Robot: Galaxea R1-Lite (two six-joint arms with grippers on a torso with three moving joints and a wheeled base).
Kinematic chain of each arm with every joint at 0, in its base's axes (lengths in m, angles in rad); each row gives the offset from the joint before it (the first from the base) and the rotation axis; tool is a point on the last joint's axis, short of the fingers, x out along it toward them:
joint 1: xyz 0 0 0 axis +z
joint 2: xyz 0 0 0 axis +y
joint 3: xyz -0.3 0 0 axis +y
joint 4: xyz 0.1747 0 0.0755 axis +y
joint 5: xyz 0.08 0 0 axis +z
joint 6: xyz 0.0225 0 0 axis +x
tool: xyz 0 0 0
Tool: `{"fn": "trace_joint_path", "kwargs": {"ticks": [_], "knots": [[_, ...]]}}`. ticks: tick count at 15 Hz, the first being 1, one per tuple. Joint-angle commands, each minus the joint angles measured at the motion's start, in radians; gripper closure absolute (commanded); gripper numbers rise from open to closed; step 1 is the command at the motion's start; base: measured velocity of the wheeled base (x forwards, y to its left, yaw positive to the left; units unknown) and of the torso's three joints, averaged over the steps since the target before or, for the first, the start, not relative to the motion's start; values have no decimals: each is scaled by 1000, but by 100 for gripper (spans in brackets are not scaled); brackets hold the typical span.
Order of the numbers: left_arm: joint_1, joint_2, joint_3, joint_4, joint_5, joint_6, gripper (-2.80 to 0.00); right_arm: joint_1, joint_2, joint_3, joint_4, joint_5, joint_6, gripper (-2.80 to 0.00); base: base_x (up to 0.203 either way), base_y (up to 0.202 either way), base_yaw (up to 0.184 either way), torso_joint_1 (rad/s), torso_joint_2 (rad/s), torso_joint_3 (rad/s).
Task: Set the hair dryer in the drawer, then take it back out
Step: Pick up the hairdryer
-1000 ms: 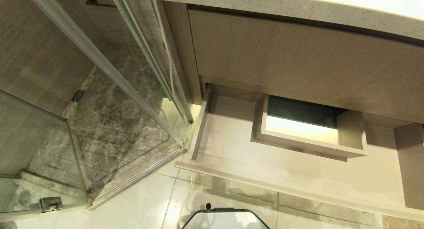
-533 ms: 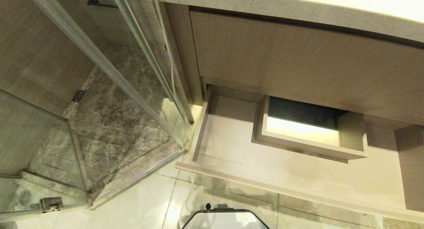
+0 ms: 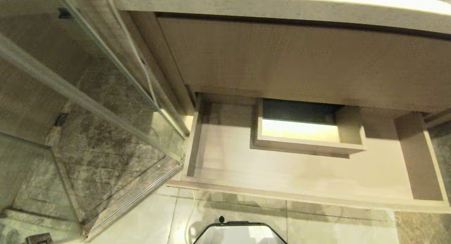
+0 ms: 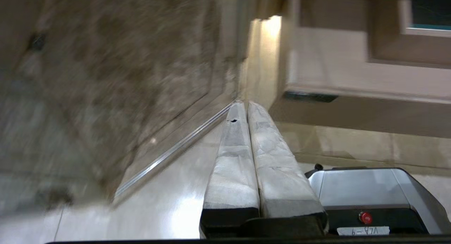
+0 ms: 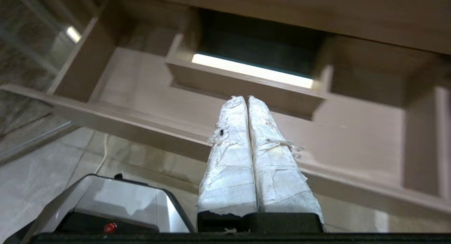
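A wide, shallow, light-brown wood-grain drawer (image 3: 299, 180) stands pulled out from under a bathroom vanity, seen from above in the head view. Its floor is bare. A boxed rectangular notch (image 3: 306, 145) rises from the back middle of the drawer, open at the top, with a bright strip of light and a dark space inside it. Above the drawer sits a taller plain wood-grain panel (image 3: 299, 60), and above that the pale speckled edge of the countertop (image 3: 267, 6). The hair dryer shows in none of the views, so its place cannot be told.

To the left of the drawer stands a glass shower enclosure (image 3: 91, 106) with a grey stone-patterned floor, and a thin white cord (image 3: 141, 67) runs down along the vanity's side. Pale glossy floor tiles (image 3: 141, 223) lie in front of the drawer, with the front of the robot's base (image 3: 239, 233) at the lower edge of the head view.

Neither arm appears in the head view. In the left wrist view, the left gripper (image 4: 243, 108) is clenched, its two white-wrapped fingers pressed together and holding nothing, low over the floor near the drawer's left front corner. In the right wrist view, the right gripper (image 5: 245, 100) is likewise clenched and empty, pointing toward the open drawer and its notch.
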Motion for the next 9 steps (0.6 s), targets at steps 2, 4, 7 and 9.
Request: {"fn": "trace_joint_path", "kwargs": {"ticks": [2, 4, 7, 9], "knots": [[0, 0, 0, 0, 0, 0, 0, 0, -38, 40, -3, 1, -2, 0, 1, 9, -172, 126, -240, -107], [0, 0, 0, 0, 0, 0, 0, 0, -38, 40, -3, 1, -1, 0, -1, 4, -128, 49, -95, -37], [0, 0, 2, 0, 1, 0, 0, 0, -38, 40, -3, 1, 2, 0, 1, 0, -19, 9, -9, -5], [0, 0, 1, 0, 0, 0, 0, 0, -38, 40, 0, 2, 4, 0, 0, 0, 0, 0, 0, 0]]}}
